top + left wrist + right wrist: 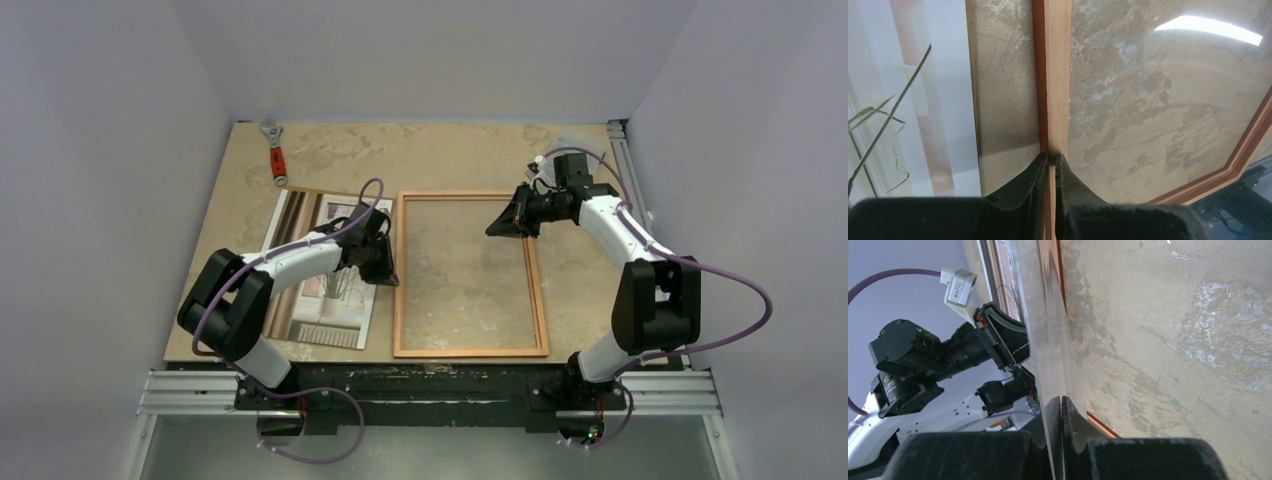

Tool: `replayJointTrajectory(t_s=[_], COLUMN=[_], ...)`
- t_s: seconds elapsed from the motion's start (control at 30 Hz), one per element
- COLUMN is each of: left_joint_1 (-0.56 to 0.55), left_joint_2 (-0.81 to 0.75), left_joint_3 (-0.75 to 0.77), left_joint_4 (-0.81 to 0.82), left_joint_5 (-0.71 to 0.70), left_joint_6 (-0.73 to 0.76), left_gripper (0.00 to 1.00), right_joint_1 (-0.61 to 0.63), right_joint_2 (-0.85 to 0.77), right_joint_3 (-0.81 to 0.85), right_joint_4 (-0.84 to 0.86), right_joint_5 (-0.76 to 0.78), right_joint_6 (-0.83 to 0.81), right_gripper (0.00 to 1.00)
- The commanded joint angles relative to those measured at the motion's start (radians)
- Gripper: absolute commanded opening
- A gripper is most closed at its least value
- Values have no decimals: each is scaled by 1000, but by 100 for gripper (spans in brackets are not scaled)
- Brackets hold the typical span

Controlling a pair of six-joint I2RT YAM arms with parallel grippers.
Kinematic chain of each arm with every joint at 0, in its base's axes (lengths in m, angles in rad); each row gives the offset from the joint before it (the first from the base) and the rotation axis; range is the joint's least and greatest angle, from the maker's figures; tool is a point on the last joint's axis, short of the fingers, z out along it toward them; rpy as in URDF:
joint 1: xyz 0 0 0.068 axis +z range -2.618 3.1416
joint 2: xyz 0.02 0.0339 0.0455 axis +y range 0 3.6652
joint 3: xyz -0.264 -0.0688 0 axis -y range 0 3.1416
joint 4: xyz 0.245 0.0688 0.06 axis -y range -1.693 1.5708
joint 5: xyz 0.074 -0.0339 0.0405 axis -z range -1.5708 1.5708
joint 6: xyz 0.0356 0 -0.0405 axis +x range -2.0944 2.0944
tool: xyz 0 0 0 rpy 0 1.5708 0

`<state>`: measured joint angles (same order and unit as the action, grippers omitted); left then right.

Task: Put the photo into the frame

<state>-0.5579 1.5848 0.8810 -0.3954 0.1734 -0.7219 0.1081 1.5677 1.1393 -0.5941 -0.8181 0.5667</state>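
Left tool [1051, 159], narrow, rests its tips on the left rail of the frame [1055, 75]; right tool [1061, 407] pinches a clear pane [1048, 340] at upper right. Left of both, the photo [298, 215] lies on the counter [450, 150]. Risk: pane slips or cracks if levered unevenly.

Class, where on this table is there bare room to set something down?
Far strip beyond the frame, between wrench and right hand gripping the clear pane; also right of the frame. Crowded left: photo and left hand.
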Motion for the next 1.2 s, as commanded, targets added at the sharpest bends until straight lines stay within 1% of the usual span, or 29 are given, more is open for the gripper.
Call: replayJointTrajectory(t_s=[0.0,0.23,0.4,0.6,0.7,0.87,1.07,1.17], left_joint_1=[-13,-18,-21,-22,-23,-26,-32,-33], left_joint_2=[72,76,80,89,92,93,95,96], left_joint_3=[-20,-16,-14,-10,-9,-6,-2,2], left_joint_4=[-9,-16,-24,-32,-37,-41,-46,-49], left_joint_5=[-86,-93,-100,-107,-113,-117,-121,-124], left_joint_6=[16,16,17,21,22,25,26,26], left_gripper=[8,8,7,5,5,4,4,4], right_joint_1=[18,17,19,19,19,19,19,19], right_joint_2=[-36,-32,-25,-38,-65,-77,-47,-24], right_joint_3=[-22,-21,21,99,133,178,180,186], right_joint_4=[-68,-68,-93,-113,-75,-47,-39,-63], right_joint_5=[-34,-69,-98,-145,-147,-157,-164,-149], right_joint_6=[-31,-37,-54,-29,24,63,63,44], right_gripper=[0,0,0,0,0,0,0,0])
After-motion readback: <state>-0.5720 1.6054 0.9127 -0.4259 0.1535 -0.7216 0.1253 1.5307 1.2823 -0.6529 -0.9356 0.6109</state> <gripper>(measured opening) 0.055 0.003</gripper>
